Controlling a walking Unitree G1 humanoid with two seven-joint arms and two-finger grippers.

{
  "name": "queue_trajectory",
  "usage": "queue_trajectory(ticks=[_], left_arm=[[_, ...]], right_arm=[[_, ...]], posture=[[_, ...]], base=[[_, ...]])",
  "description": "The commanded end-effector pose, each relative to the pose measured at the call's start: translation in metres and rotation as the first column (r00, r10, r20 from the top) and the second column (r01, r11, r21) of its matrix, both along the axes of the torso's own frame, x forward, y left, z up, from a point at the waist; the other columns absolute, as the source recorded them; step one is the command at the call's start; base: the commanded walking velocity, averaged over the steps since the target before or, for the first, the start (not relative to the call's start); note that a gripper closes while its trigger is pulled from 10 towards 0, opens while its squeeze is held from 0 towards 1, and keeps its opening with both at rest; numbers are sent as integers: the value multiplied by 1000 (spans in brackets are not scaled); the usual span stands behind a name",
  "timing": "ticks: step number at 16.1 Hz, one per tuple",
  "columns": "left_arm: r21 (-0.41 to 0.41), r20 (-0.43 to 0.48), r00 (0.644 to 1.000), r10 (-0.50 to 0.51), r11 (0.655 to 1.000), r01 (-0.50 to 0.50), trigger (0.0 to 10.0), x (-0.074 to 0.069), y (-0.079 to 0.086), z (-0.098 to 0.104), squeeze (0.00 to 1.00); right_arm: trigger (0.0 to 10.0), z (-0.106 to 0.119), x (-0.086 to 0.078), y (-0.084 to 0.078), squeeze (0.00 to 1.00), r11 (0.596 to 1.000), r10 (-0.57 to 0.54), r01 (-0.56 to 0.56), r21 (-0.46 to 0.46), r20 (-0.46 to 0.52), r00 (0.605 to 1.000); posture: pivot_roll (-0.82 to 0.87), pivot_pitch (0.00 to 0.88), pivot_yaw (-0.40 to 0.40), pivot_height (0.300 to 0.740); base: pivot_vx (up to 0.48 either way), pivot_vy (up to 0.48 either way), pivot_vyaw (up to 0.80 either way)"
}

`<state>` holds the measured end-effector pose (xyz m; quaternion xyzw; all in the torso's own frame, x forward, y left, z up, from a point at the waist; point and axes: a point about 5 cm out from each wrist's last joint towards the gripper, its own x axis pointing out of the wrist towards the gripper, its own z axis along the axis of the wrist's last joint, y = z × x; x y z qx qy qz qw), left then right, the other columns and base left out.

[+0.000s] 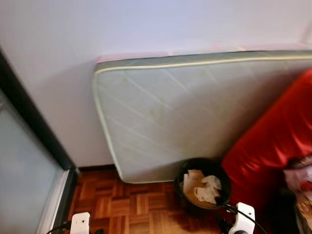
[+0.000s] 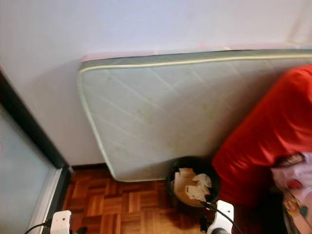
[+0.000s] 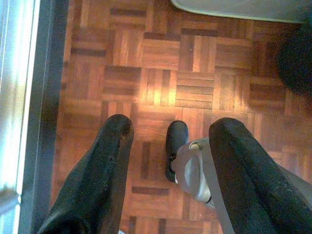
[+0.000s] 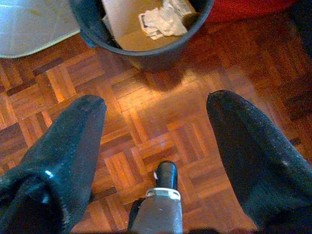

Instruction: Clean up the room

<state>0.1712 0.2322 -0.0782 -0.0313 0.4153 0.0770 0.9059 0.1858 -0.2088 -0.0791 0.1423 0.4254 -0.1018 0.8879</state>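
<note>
Glossy wood parquet floor (image 4: 161,131), quilted cloth mattress (image 1: 195,117), crumpled paper (image 1: 207,190), shiny red fabric (image 1: 278,141)

1 mattress (image 1: 185,117), 1 black bin (image 1: 202,187) w/ paper scraps, 1 red cushion (image 1: 273,141).

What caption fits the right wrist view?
Open right gripper above parquet floor, facing black bin of crumpled paper.

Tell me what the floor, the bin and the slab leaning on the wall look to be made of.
Reddish-brown block-pattern floor: wood parquet, glossy, judging by the strip grain and the light sheen.
Round black bin: probably moulded plastic, matt with a smooth rim; it holds crumpled paper.
Pale green mattress: quilted fabric over padding, going by the diagonal stitching and piped edge.
</note>
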Motion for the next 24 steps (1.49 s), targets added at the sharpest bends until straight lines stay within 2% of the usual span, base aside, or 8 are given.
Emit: queue_trajectory(ticks=[1,3,7,10,20,22,24], left_arm=[[13,-5,1000,-13,1000,13,10000,0,2,0,0],[7,-4,1000,-8,1000,8,10000,0,2,0,0],[61,-3,1000,-28,998,28,10000,1,4,2,0],[43,-6,1000,-12,999,12,10000,-1,4,1,0],[73,-9,999,-39,997,40,10000,-2,5,1,0],[77,-11,999,-51,996,52,10000,-2,4,1,0],[70,-13,999,-46,996,47,10000,-2,4,0,0]], right_arm=[[10000,0,0,0,0,1000,-5,5,-1,-5,1000],[10000,0,0,0,0,1000,-2,2,-1,-7,1000],[10000,-1,0,0,0,1000,3,-3,-2,-12,1000],[10000,-1,-1,0,0,1000,6,-6,-3,-14,1000],[10000,-2,-3,1,0,1000,21,-21,-7,-23,1000],[10000,-2,-3,1,0,1000,22,-22,-8,-24,999],[10000,-2,-4,1,0,1000,25,-25,-10,-26,999]], posture=[[108,28,-21,740],[108,29,-20,740],[109,29,-20,740],[103,23,-17,740],[98,0,-14,740],[97,0,-15,740],[99,0,-17,740]], base=[[0,0,-738],[0,0,-744],[0,-93,-739],[0,-157,-738],[0,0,-728],[0,-465,-719],[0,0,-719]])
